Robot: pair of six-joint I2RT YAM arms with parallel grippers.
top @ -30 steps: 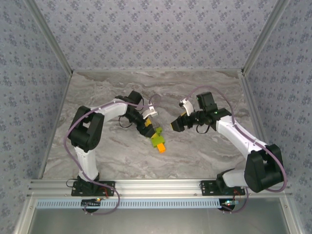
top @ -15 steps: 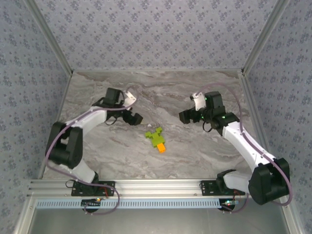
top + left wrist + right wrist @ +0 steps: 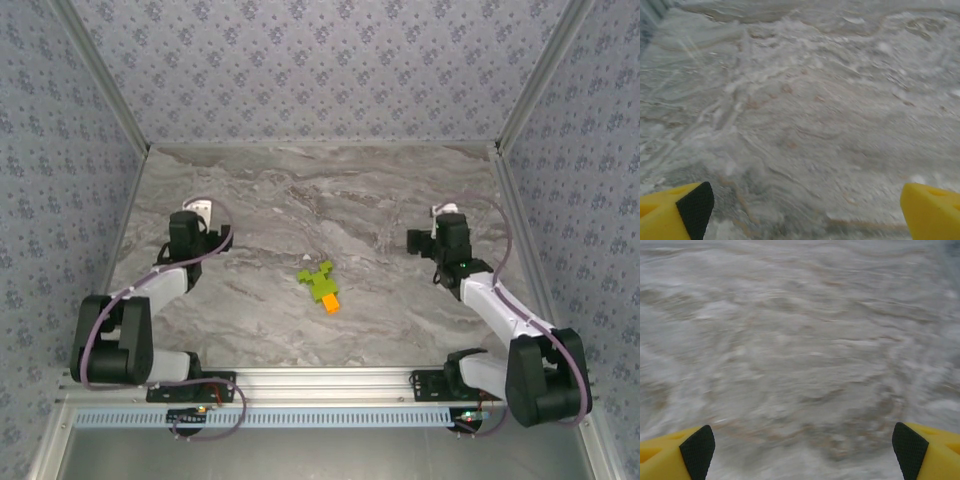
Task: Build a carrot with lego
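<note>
The carrot (image 3: 321, 284) lies alone on the marble table (image 3: 330, 190), lime-green lego bricks joined at its upper left and one orange brick (image 3: 331, 303) at its lower tip. My left gripper (image 3: 190, 235) sits far to the carrot's left. In the left wrist view it (image 3: 807, 212) is open, yellow fingers (image 3: 670, 215) wide apart over bare table. My right gripper (image 3: 432, 240) hangs well to the carrot's right. The right wrist view shows it (image 3: 805, 452) open too, with nothing between its black pads (image 3: 697, 450).
Patterned walls with metal corner posts (image 3: 525, 95) close the table at the back and sides. An aluminium rail (image 3: 330, 385) with both arm bases runs along the near edge. Bare marble surrounds the carrot on all sides.
Both arms have drawn away from the carrot, the left gripper far to the left, the right gripper to the right. The carrot has stayed lying in the middle. The right jaws have widened.
</note>
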